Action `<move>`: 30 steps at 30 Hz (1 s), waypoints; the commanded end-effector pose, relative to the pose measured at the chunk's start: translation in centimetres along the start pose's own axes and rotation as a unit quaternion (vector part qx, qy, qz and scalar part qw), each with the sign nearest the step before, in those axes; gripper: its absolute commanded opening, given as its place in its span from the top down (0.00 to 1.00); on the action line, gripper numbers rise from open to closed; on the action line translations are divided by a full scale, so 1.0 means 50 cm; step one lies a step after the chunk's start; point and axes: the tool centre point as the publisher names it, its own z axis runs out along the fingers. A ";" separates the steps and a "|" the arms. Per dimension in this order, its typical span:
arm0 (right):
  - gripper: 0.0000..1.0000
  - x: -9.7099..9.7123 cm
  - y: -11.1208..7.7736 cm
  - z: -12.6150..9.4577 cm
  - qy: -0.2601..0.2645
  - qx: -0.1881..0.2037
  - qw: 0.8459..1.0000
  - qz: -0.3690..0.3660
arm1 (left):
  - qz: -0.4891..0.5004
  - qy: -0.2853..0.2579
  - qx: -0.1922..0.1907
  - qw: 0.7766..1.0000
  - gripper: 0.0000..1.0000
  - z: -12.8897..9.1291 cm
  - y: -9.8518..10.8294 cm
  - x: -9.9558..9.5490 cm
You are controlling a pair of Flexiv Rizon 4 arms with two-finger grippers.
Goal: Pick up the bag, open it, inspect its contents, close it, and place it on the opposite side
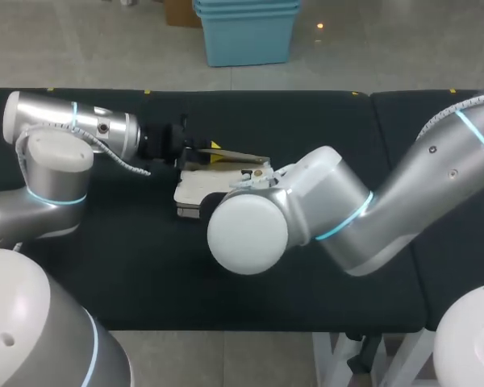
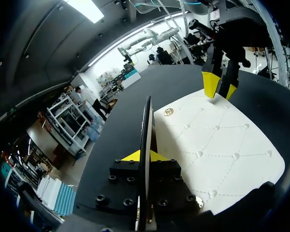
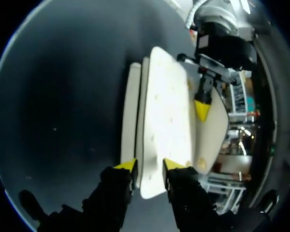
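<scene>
A white quilted bag (image 1: 192,187) lies on the black table (image 1: 323,121). Its flap (image 1: 235,156) is lifted and stands edge-on (image 2: 146,125) between the yellow tips of my left gripper (image 2: 146,155), which is shut on it. The quilted body (image 2: 217,145) with a gold clasp (image 2: 168,111) spreads beside that gripper. My right gripper (image 3: 150,165) is open astride the bag's (image 3: 166,106) opposite end, its tips slightly apart from the panel between them. From the left wrist it shows as the right gripper (image 2: 220,87) at the bag's far edge. In the head view my right wrist hides it.
My right arm's large white joint (image 1: 246,230) hangs over the table's middle and covers part of the bag. My left arm's wrist (image 1: 105,133) lies low along the table's left. Bare black tabletop stretches to both sides and toward the front edge (image 1: 226,326).
</scene>
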 end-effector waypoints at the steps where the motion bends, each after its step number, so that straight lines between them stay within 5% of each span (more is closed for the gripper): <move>1: 0.67 0.009 0.002 0.019 -0.011 0.006 1.000 0.006 | 0.001 0.001 0.005 1.000 1.00 0.004 0.009 -0.002; 21: 0.86 0.002 -0.011 0.030 -0.065 0.006 0.997 0.039 | 0.002 0.014 0.009 1.000 1.00 0.008 0.029 0.004; 25: 1.00 0.002 -0.010 0.032 -0.068 0.006 0.997 0.042 | 0.017 0.008 0.017 1.000 1.00 0.004 0.029 0.008; 30: 1.00 -0.001 -0.010 0.033 -0.068 0.007 0.997 0.047 | 0.051 -0.008 0.037 0.998 1.00 -0.002 0.021 0.021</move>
